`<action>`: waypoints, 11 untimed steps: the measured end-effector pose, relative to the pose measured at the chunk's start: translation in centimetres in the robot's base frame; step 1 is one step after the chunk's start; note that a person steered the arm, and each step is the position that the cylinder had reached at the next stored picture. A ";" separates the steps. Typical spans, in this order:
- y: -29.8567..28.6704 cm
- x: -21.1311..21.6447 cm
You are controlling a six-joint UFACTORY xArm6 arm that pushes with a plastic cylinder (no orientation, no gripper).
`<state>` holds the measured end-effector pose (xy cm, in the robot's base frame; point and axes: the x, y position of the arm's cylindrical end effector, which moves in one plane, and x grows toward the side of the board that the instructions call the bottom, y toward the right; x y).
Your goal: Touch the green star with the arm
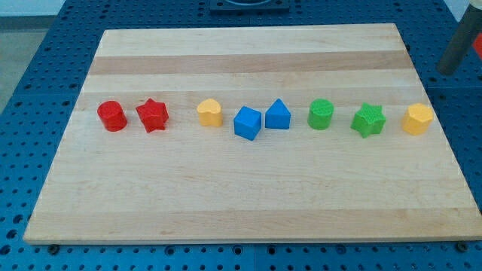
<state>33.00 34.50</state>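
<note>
The green star (368, 120) lies on the wooden board (248, 196), second from the right in a row of blocks across the middle. My rod comes in at the view's top right corner, and my tip (446, 71) is off the board's right edge, over the blue perforated table. The tip is up and to the right of the green star, well apart from it. It touches no block. The yellow hexagon (416, 119) lies between the star and the board's right edge, below my tip.
The row also holds, from the view's left, a red cylinder (112, 116), a red star (152, 115), a yellow rounded block (210, 113), a blue cube (247, 123), a blue pointed block (277, 114) and a green cylinder (321, 114).
</note>
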 end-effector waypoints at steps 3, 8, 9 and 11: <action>-6.8 -1.7; -0.8 7.9; -0.4 12.8; -4.3 16.1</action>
